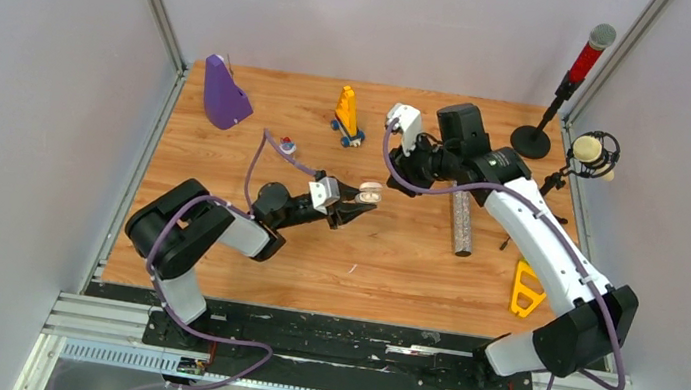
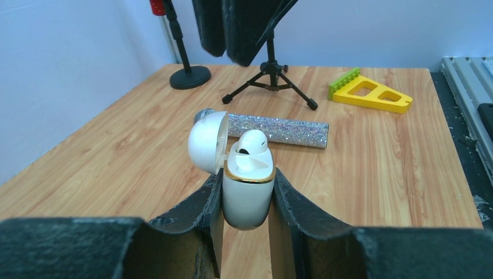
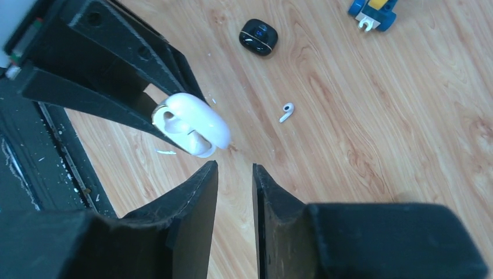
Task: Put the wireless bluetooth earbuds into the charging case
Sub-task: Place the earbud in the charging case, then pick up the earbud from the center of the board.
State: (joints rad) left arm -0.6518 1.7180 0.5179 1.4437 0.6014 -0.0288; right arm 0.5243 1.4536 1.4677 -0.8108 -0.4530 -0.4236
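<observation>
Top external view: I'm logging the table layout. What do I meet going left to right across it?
Purple block → orange toy on blue wheels → white charging case in the left gripper → glittery tube → small tripod microphone.

Bright even light, soft faint shadows — wrist views sharp mid-frame, near foreground blurred.
</observation>
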